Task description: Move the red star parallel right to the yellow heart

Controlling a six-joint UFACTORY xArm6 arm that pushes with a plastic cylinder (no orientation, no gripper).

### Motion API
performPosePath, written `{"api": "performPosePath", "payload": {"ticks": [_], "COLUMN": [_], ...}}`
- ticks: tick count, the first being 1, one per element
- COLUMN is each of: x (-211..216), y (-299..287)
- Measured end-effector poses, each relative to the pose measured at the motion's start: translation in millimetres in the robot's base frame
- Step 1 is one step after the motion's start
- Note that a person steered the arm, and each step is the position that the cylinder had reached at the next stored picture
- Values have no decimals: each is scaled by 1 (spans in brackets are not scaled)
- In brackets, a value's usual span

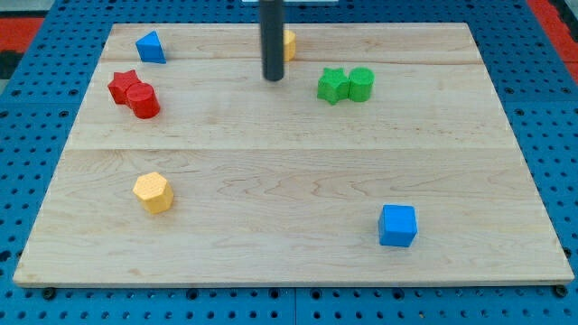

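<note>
The red star (122,86) lies at the view's upper left, touching a red cylinder (144,101) on its lower right side. The yellow heart (289,43) is at the view's top centre, mostly hidden behind the dark rod. My tip (273,78) rests on the board just below and left of the yellow heart, far to the right of the red star.
A blue triangular block (151,47) sits at the top left. A green star (333,86) and a green cylinder (361,83) touch at upper right. A yellow hexagon (153,192) is at lower left, a blue cube (397,225) at lower right. The wooden board (289,262) lies on blue pegboard.
</note>
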State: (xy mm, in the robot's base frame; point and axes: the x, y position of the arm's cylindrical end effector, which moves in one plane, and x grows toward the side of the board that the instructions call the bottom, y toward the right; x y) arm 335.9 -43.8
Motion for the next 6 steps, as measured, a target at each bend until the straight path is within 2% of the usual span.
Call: {"api": "performPosePath", "payload": {"ticks": [1,2,3,4,6], "x": [50,68,79,79,22], "y": [-90,-225,-260,-261,-260]}}
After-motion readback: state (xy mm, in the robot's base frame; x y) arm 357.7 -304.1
